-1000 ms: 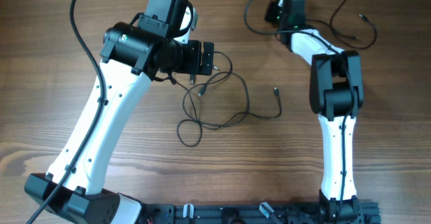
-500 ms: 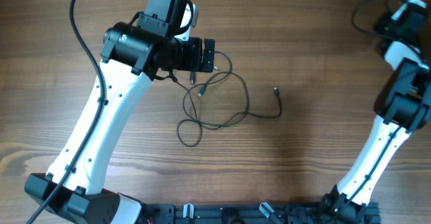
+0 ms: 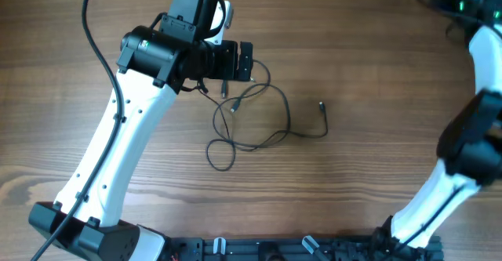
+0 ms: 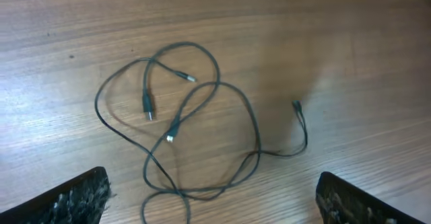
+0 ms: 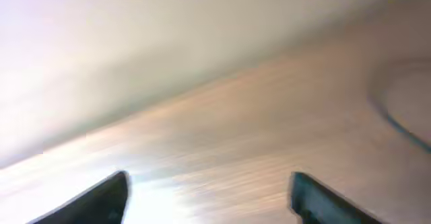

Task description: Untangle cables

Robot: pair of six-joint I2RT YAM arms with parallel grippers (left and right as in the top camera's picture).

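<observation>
We see two arms made of long white tubes and chunky black joints. The left arm point(image 3: 118, 139) has a tiny green dot and a thick black cord point(image 3: 85, 18) running along it. The left gripper point(image 4: 212, 183) has rough black fingertips point(image 4: 74, 197). The right arm point(image 3: 439, 190) looks blurry.

The surface point(image 3: 376, 81) is brown wood with a fine straight grain, smooth, with a soft satin sheen. The cables point(image 4: 254, 126) are thin black cords in a matt, rubbery-looking sheath; their plug tips point(image 4: 192, 79) glint like metal. The left arm point(image 3: 118, 159) wears smooth, slightly glossy white plastic and matt black housings. The jaws of the left gripper point(image 4: 212, 183) carry black pads point(image 4: 75, 198) with a coarse, pebbled texture.
</observation>
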